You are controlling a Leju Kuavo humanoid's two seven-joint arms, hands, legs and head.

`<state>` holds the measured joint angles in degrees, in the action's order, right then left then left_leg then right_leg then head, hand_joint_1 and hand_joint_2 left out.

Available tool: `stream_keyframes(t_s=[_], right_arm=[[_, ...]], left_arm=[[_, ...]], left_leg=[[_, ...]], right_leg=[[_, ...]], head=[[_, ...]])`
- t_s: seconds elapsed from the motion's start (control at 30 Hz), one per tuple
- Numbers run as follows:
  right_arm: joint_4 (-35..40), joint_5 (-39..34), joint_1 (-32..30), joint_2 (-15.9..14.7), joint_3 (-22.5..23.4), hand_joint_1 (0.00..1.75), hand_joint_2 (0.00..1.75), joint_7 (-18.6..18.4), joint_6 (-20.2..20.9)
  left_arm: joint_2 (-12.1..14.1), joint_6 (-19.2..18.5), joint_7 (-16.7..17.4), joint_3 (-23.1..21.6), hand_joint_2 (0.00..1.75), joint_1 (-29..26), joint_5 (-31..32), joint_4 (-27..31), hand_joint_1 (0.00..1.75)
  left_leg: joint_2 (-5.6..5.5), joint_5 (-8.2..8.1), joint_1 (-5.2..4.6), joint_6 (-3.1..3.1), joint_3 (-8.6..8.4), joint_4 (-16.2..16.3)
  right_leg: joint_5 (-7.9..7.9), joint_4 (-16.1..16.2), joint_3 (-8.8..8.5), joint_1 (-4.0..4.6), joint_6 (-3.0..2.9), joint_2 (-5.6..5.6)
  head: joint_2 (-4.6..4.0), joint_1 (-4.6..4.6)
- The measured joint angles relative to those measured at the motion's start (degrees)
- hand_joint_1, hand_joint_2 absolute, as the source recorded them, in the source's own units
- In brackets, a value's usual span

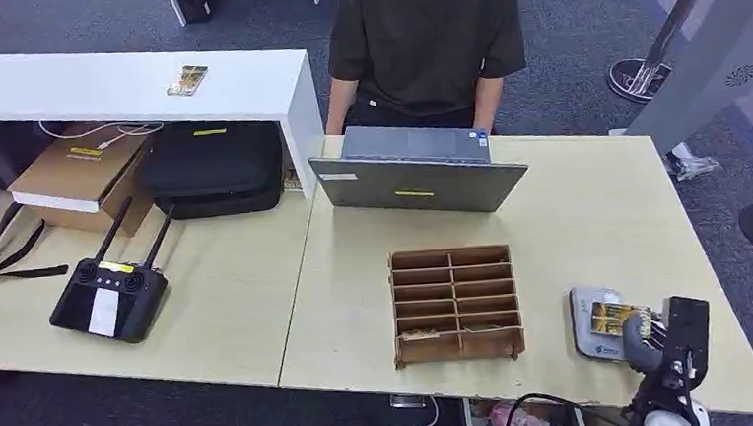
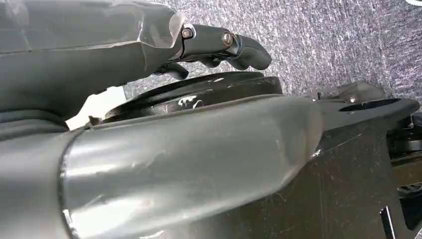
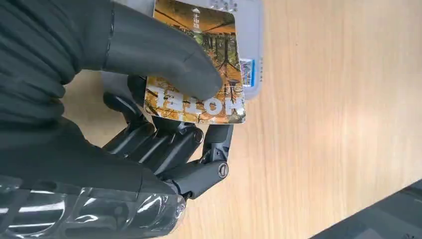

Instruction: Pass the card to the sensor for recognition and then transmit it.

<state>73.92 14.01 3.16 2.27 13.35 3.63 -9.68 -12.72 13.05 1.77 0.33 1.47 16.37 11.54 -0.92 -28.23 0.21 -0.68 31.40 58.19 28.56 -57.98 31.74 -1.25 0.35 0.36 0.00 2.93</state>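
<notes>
One card (image 3: 196,74) is in play, a thin, stiff, glossy rectangle printed with an autumn scene and white lettering. It is judged light and slippery on its faces, so the secure hold is a pinch across the flat faces near one short end, leaving the other end free to present.

The right hand (image 1: 647,340) works at the near right corner of the counter (image 1: 590,220). Its thick thumb presses on the printed face of the card while the darker fingers (image 3: 169,144) support it from beneath; the hand is closed on the card in a pinch. The free end of the card lies over the grey sensor (image 1: 589,330), a flat pad lying on the counter just beside the hand. Whether card and sensor touch cannot be determined.

The left hand (image 2: 219,47) hangs beside the robot's body over the carpet, fingers curled loosely, holding nothing.

Farther in, a wooden compartment tray (image 1: 455,302) stands mid-counter. At the far edge sits a laptop (image 1: 415,176), with a person (image 1: 426,42) behind it.
</notes>
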Motion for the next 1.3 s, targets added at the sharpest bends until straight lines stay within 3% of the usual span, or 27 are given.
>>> stream_keyframes(t_s=[0.83, 1.07, 1.17, 1.3], right_arm=[[-1.5, 1.1, -1.3, 0.2, 0.0, 1.75, 1.75, 0.5, 1.8], [4.6, 1.7, -2.3, 1.3, -0.4, 1.71, 1.75, 9.4, -5.2], [10.1, 2.4, -2.6, 1.8, -1.4, 1.64, 1.75, 10.5, -7.1], [16.8, 3.4, -2.8, 1.8, -2.9, 1.71, 1.75, 9.7, -8.0]], left_arm=[[0.0, -1.4, 0.0, 0.1, 0.00, -0.2, -0.3, 0.1, 0.00], [0.0, -1.1, -1.8, 0.5, 0.00, -0.4, -0.8, 0.1, 0.00], [0.0, -1.1, -2.3, 0.6, 0.00, -0.4, -0.9, 0.1, 0.00], [0.0, -1.4, -2.3, 0.6, 0.00, -0.4, -0.8, 0.1, 0.00]], left_leg=[[0.01, 0.00, 0.01, 0.00, -0.02, 0.0], [0.01, 0.01, 0.00, 0.00, 0.02, 0.0], [0.01, 0.01, 0.00, 0.00, 0.02, 0.0], [0.00, 0.01, 0.00, 0.00, 0.03, 0.0]], right_leg=[[0.00, 0.0, -0.02, 0.01, 0.00, 0.00], [0.00, 0.0, 0.00, 0.00, 0.00, 0.00], [0.00, 0.0, 0.01, 0.00, 0.00, -0.01], [0.00, 0.0, 0.03, 0.00, 0.00, -0.01]], head=[[0.00, 0.02], [0.00, 0.00], [0.00, 0.02], [0.00, 0.00]])
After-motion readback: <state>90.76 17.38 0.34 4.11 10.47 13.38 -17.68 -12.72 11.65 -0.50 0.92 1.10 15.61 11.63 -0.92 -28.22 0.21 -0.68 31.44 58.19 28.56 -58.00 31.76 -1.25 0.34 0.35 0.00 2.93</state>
